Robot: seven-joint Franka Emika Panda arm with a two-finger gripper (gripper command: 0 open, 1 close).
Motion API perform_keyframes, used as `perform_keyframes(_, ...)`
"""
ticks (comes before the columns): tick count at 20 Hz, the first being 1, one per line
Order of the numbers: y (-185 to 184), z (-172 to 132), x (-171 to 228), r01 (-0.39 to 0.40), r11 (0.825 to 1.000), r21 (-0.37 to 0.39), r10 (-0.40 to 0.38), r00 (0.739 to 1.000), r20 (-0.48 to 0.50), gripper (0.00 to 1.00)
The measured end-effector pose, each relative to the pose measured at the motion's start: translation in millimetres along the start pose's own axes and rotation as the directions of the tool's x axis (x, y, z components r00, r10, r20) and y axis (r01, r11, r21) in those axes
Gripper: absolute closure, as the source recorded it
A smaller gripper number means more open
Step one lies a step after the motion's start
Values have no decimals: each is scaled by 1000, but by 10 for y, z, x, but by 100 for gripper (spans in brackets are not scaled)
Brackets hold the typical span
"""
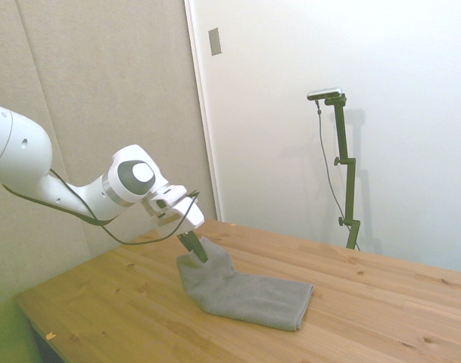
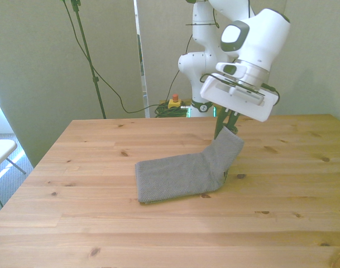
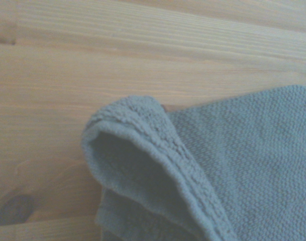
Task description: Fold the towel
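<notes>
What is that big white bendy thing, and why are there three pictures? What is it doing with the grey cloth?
The white bendy thing is a robot arm. At its tip is a gripper with two dark fingers, a bit like a pinching hand.

The three pictures show one moment from three cameras. One stands off to the side of the wooden table, one looks across the table at the robot, and one rides on the arm's wrist, so it sees the cloth from very close.

The grey cloth is a towel. Most of it lies flat on the table, but the fingers pinch one end and hold it up in the air. The job is to fold the towel, and that lifted end is not yet laid over the rest.
</notes>
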State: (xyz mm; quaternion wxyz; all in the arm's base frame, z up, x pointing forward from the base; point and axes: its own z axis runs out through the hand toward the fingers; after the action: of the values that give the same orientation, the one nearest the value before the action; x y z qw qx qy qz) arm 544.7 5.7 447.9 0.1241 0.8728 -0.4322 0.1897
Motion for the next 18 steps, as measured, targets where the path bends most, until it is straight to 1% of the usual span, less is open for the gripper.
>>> perform_keyframes(3,188,14,301,9,999,51,-13,998,65,100)
perform_keyframes(5,271,50,432,34,994,101,-46,991,125,100)
perform_keyframes(7,309,78,523,57,985,164,-88,978,190,100)
perform_keyframes(9,334,95,647,75,971,228,-133,959,250,100)
perform_keyframes(11,391,119,835,86,954,286,-177,934,311,100)
perform_keyframes(13,491,168,1066,102,934,342,-233,900,368,100)
perform_keyframes(15,633,260,1290,123,909,397,-299,858,419,100)
perform_keyframes(17,794,389,1468,143,882,449,-367,807,463,100)
perform_keyframes(18,858,441,1541,148,875,462,-387,787,481,100)
